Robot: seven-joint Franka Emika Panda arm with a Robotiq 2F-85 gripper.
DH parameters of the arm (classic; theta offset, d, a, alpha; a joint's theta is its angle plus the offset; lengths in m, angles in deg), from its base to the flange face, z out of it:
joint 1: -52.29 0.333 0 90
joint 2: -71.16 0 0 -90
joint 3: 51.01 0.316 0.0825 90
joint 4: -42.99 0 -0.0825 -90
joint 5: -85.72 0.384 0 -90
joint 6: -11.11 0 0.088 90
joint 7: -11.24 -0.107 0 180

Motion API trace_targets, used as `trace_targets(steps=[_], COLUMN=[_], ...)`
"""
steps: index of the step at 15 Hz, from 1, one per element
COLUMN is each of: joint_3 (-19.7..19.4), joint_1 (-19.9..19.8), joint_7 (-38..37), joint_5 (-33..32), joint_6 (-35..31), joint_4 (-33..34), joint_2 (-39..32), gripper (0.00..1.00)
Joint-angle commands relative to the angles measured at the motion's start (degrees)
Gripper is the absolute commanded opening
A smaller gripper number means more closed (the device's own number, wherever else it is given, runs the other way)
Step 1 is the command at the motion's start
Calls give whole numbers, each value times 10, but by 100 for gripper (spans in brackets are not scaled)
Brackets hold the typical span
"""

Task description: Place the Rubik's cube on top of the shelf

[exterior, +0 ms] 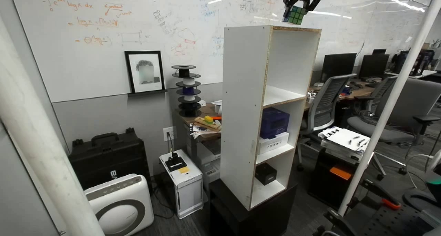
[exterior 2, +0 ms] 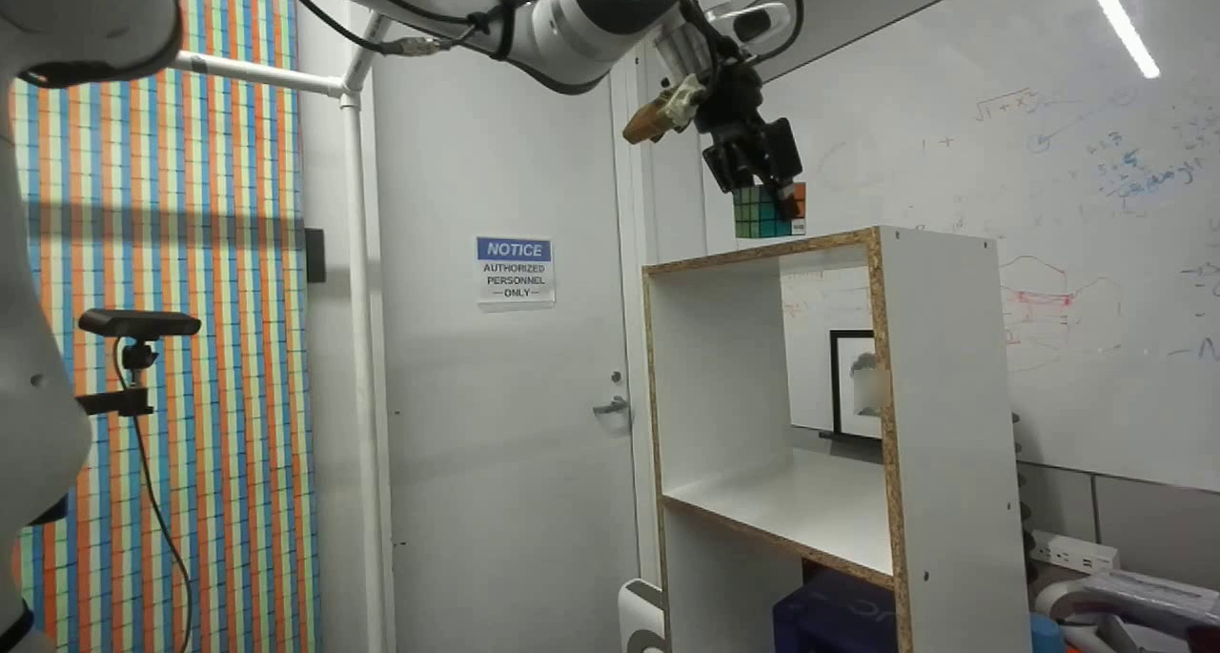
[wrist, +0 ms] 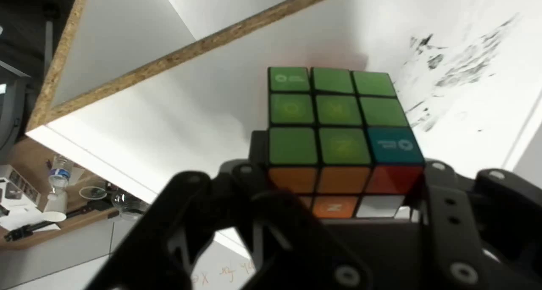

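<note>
I see the claw (wrist: 348, 161) clasping the cube (exterior 2: 760, 217) just above the shelf (exterior: 245, 108), whose top lies at the cube's six o'clock in both exterior views, a slim gap between, so a straight lowering seems due next.

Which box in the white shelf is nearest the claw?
The purple box. The claw is above the shelf, and this box sits highest of the three, over the white box; the black box is lowest.
</note>
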Motion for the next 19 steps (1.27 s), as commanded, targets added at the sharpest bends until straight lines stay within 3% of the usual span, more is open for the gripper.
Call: trace_targets(steps=[1,3,7,13,17,18,19], joint_3=[-5,-5,1,7,-2,0,-1], joint_1=[-2,-1,3,6,-2,4,2], joint_7=[-25,-23,-6,5,28,11,16], joint_5=[9,17,25,8,11,10,10], joint_6=[92,154,318,538,578,573,574], joint_4=[141,196,260,231,154,200,184], joint_2=[-85,-107,-94,-38,-11,-36,-33], gripper=[90,100,100,100,100,100,100])
